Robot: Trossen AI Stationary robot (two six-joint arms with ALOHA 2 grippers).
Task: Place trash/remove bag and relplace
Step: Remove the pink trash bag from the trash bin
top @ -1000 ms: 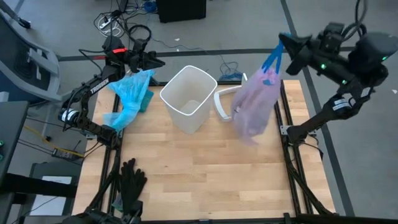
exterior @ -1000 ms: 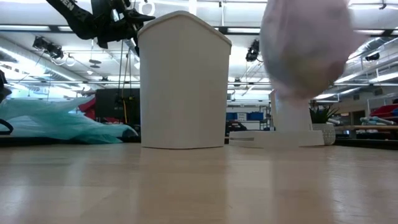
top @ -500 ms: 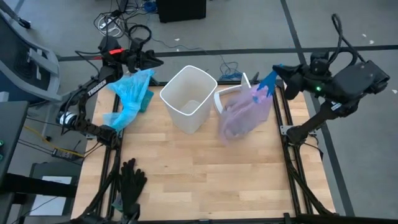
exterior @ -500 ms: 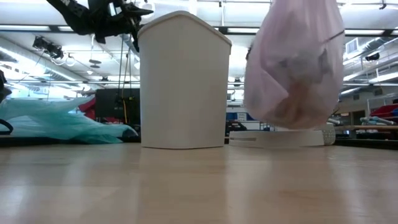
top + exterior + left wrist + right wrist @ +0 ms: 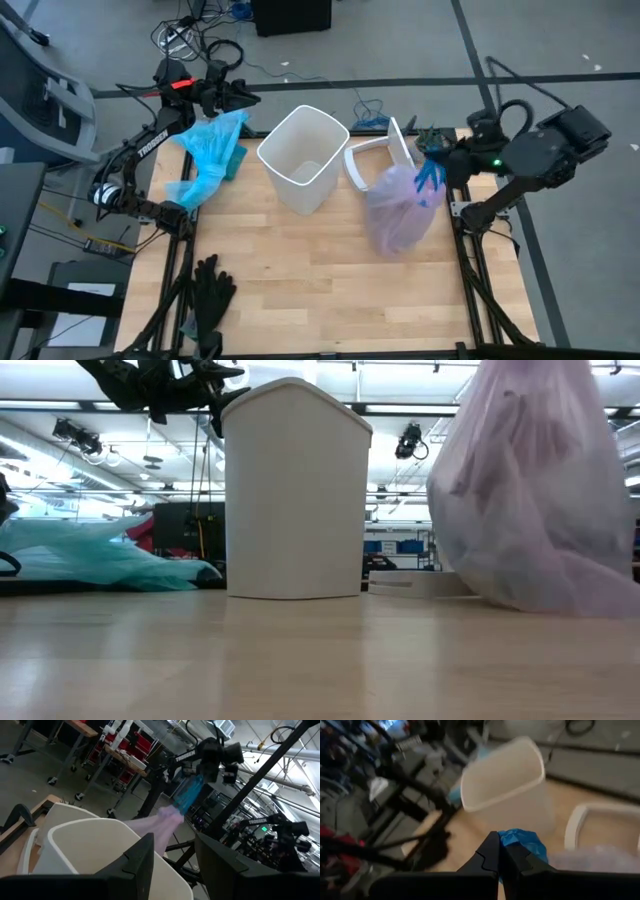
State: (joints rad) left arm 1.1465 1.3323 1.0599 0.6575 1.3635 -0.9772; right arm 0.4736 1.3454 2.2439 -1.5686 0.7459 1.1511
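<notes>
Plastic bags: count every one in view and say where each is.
2. The pink bag rests on the table's right side, drawstring clamped in the right gripper. The light-blue bag lies at the far left, beside the bin.

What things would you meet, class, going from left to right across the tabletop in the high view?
Light-blue plastic bag → white trash bin → white bin lid frame → pink-lavender trash bag, held by its blue ties in the right claw.

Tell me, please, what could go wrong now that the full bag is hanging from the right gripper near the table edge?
1. The right gripper holds the bag only by its blue drawstring ties; they might slip or tear.
2. The bag rests beside the white bin lid, so it could drag it.
3. The left gripper hovers near the empty bin, which could tip.
</notes>
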